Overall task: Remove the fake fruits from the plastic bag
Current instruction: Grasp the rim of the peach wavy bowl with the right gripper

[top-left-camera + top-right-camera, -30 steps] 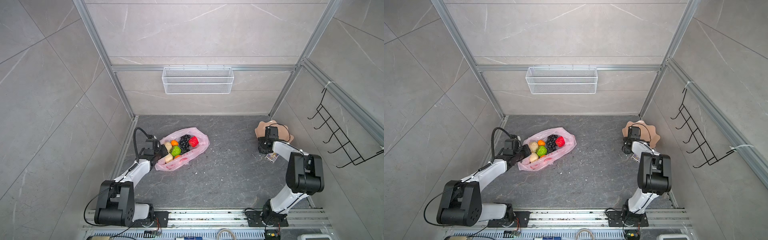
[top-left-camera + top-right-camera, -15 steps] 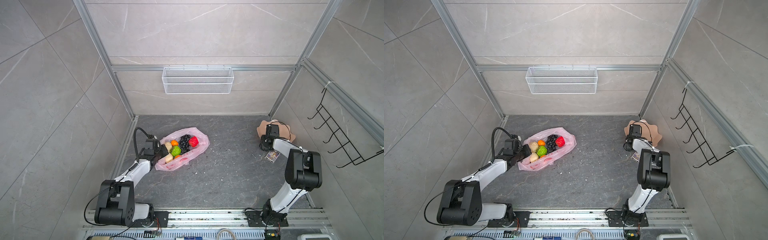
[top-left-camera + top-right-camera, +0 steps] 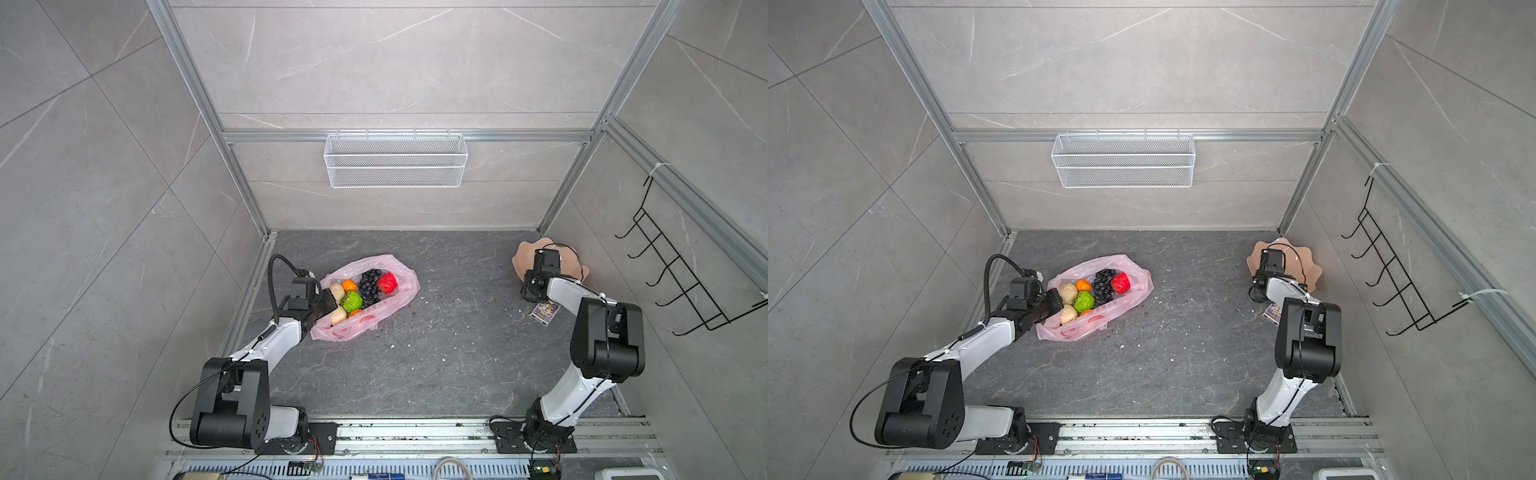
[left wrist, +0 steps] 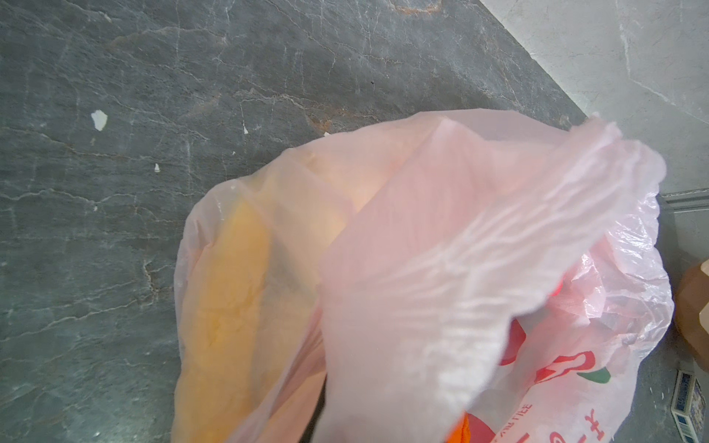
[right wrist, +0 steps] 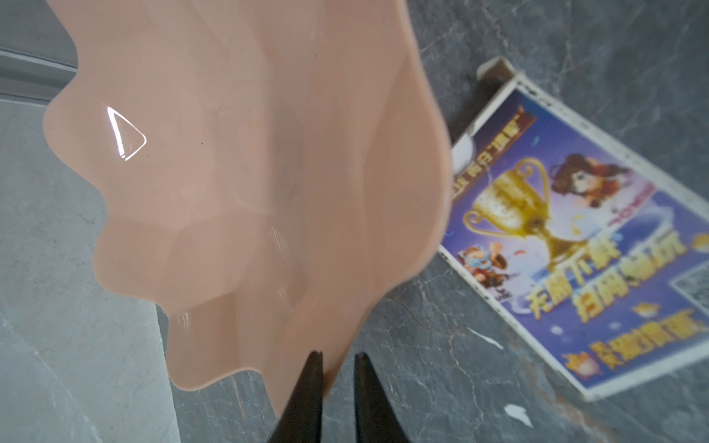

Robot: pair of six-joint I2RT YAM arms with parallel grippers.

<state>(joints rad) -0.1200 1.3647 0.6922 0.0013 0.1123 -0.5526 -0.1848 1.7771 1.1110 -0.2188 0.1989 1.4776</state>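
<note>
A dark, stone-patterned bench (image 3: 436, 357) stands between grey tiled walls, with a white wire basket (image 3: 395, 160) hung on the back one. The plastic bag (image 3: 401, 286) lies on the left half of the bench with its mouth open. The fake fruits (image 3: 351, 301) are heaped inside it: red, purple, green, orange and beige. The left jaws are closed on the bag's rim at its near-left end, just beside the beige fruits. In the left wrist view the bag's film (image 4: 441, 268) drapes right over them. Well apart from the bag, at the far right, the right jaws straddle the rim of a peach dish (image 5: 230, 172) with a narrow gap between them. Whether they pinch it I cannot tell. A printed card (image 5: 575, 237) lies just beside the dish.
</note>
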